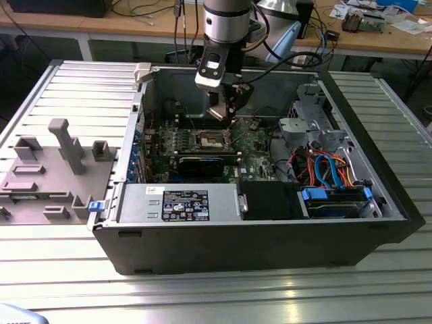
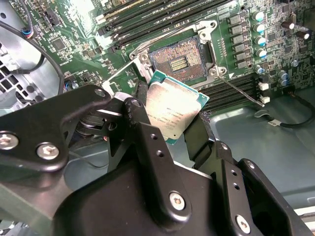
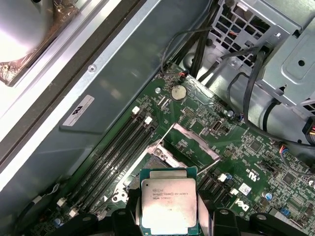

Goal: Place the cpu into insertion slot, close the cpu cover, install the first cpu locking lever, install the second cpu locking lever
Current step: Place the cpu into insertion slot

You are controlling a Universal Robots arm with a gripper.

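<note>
Inside the open computer case (image 1: pixel 256 239) on the worktop (image 1: pixel 202 297): green board (image 3: pixel 236 147), insertion slot (image 2: pixel 179 61) bare, cpu cover (image 3: pixel 193 142) tilted up beside it. Clamped in the hand (image 2: pixel 170 123), hanging above that slot: the cpu (image 2: pixel 174 108). Alongside, memory slots (image 3: pixel 118 147); nearby, loose cables (image 3: pixel 246 73).

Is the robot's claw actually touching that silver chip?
Touching. In the second wrist view the gripper has its black fingers pressed against opposite edges of the chip, which sits clamped between them.

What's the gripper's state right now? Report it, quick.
Gripper: shut on the cpu, which is not yet in the insertion slot.
</note>
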